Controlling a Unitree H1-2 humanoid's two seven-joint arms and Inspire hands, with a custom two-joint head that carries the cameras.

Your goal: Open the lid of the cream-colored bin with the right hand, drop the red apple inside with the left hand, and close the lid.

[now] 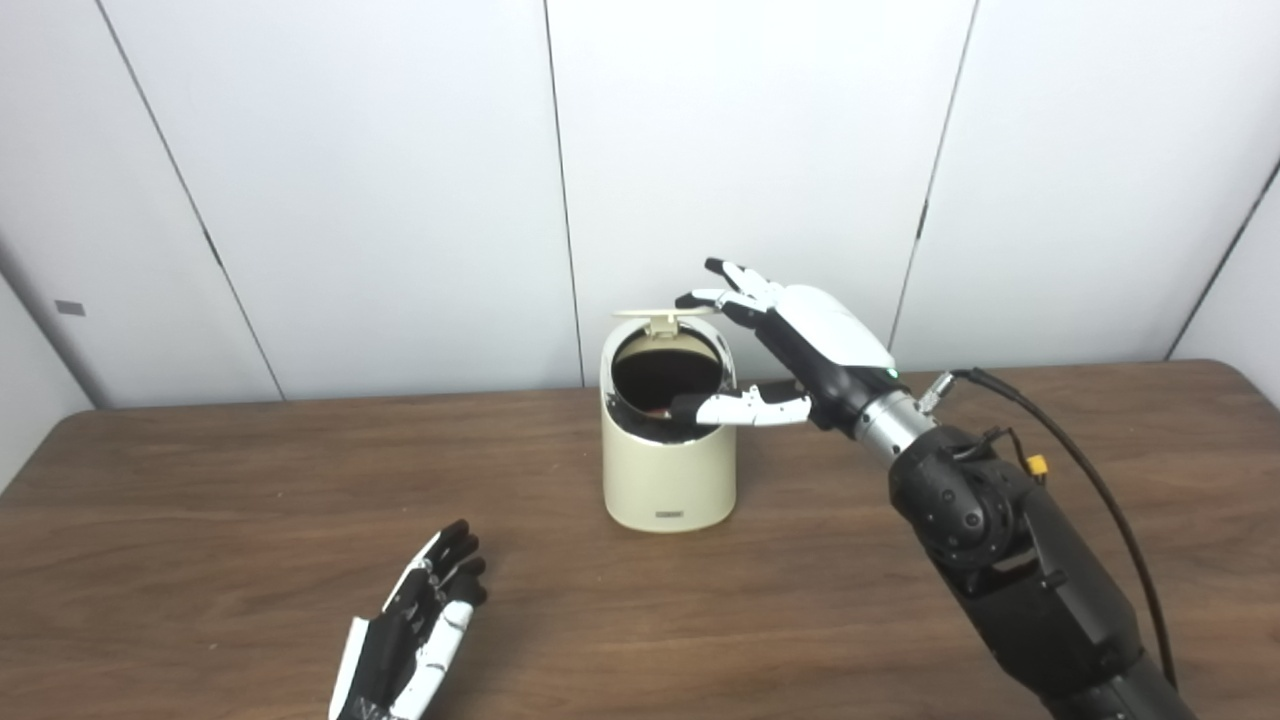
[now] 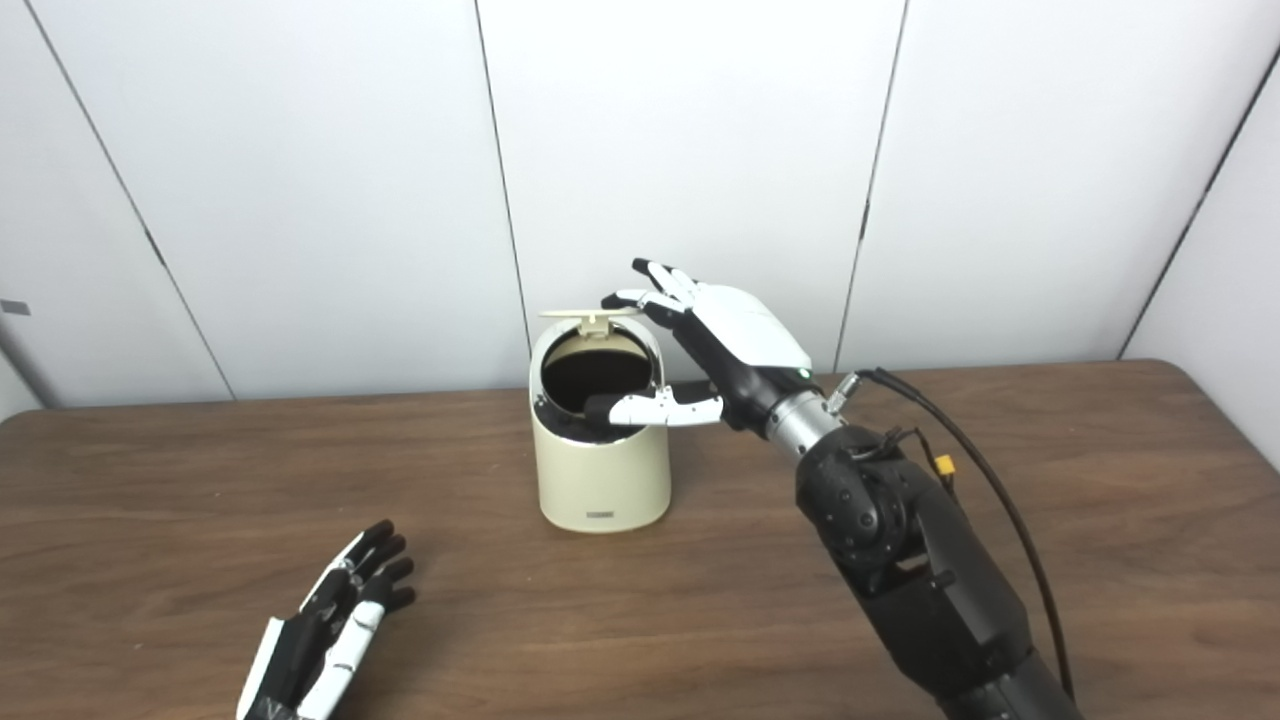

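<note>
1. Cream-colored bin (image 1: pixel 668 470): small, round-bodied, standing upright on the worktop near its middle. Slanted top opening faces forward, dark inside, with a small label low on the front.
2. Lid (image 1: pixel 664 314): cream, flat, raised on its rear hinge and seen nearly edge-on above the opening.
3. Red apple (image 1: pixel 655 408): only a dim reddish patch low inside the opening; shape unclear.

Matt wood-grain table (image 1: pixel 250 480) — smooth plastic bin (image 1: pixel 668 480)
</note>
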